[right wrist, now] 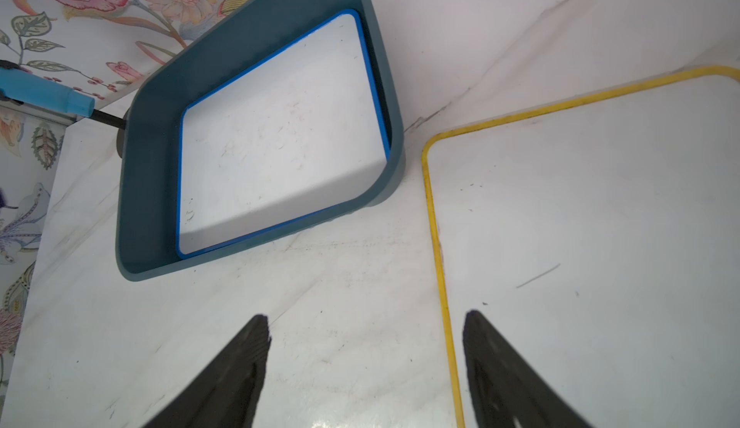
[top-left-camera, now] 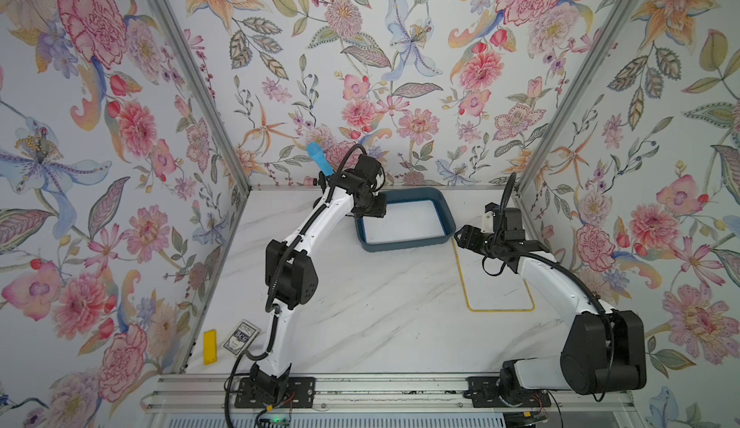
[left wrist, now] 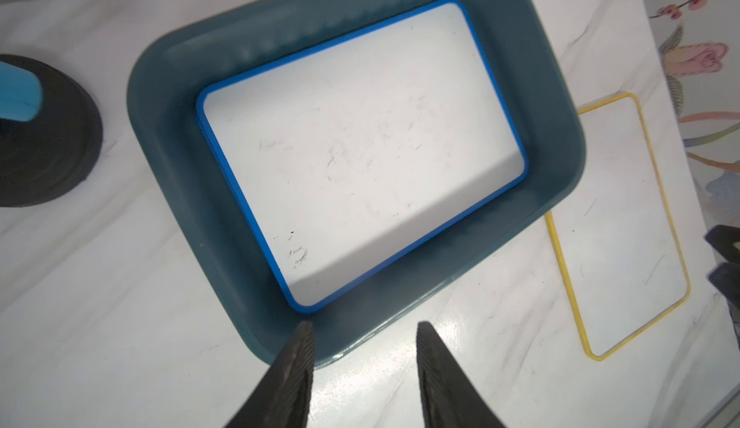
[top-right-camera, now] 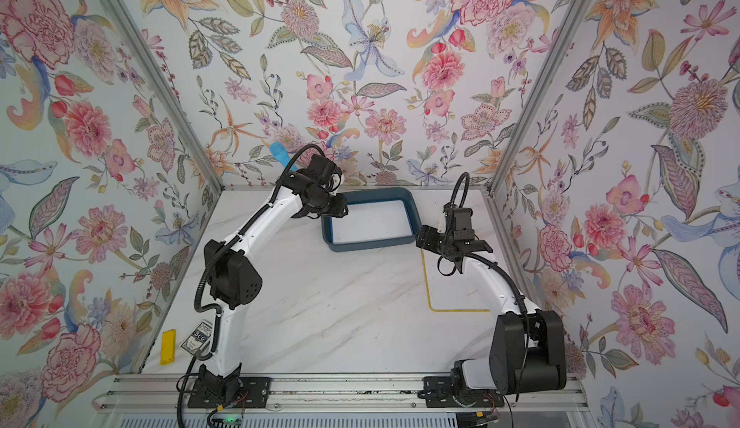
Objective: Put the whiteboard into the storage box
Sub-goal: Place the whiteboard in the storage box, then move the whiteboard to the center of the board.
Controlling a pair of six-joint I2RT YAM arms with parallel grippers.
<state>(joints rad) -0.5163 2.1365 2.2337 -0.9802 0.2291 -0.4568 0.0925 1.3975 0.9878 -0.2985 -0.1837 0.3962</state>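
The storage box [top-left-camera: 449, 214] is a dark teal tray at the back middle of the table. A blue-framed whiteboard [top-left-camera: 404, 222] lies flat inside it, also clear in the left wrist view [left wrist: 360, 146]. A second, yellow-framed whiteboard [top-left-camera: 496, 286] lies flat on the table to the box's right. My left gripper [left wrist: 365, 326] hovers open over the box's left near corner, holding nothing. My right gripper [right wrist: 367, 317] is open above the table, its fingers straddling the yellow whiteboard's [right wrist: 580, 226] left frame edge, just right of the box [right wrist: 148, 166].
A blue-handled tool on a round black base [left wrist: 24, 97] stands beside the box's left end, by the back wall. A yellow block [top-left-camera: 210, 346] and a card deck [top-left-camera: 240, 337] lie at the front left. Floral walls close in three sides.
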